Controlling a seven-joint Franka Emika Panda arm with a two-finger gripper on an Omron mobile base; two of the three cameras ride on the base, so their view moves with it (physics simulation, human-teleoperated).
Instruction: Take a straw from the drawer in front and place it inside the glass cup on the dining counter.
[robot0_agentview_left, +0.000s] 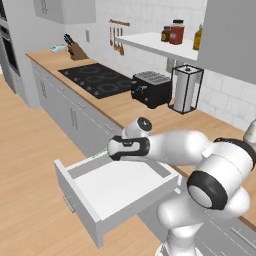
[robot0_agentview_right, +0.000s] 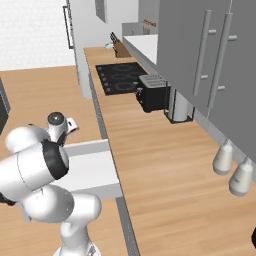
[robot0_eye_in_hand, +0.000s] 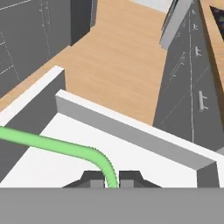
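Observation:
The drawer (robot0_agentview_left: 87, 207) stands pulled open under the wood counter, its pale inside bare. My gripper (robot0_agentview_left: 109, 149) hangs over the drawer's back left corner, and it also shows by the drawer's far end (robot0_agentview_right: 73, 125). In the hand view the gripper (robot0_eye_in_hand: 111, 181) is shut on the bright-green straw (robot0_eye_in_hand: 57, 146), which rises between the fingertips (robot0_eye_in_hand: 94, 178), bends and runs off to the left over the drawer floor. A speck of green straw (robot0_agentview_left: 101, 155) shows at the fingers. The drawer wall (robot0_eye_in_hand: 131, 127) lies just ahead. The glass cup and the dining counter are out of view.
On the wood counter (robot0_agentview_left: 125, 107) behind the drawer sit a black cooktop (robot0_agentview_left: 97, 79), a black toaster (robot0_agentview_left: 150, 89), a paper-towel holder (robot0_agentview_left: 186, 90) and a knife block (robot0_agentview_left: 75, 50). Two pale shakers (robot0_agentview_right: 222, 157) stand further right. Wood floor (robot0_agentview_left: 30, 165) lies to the left.

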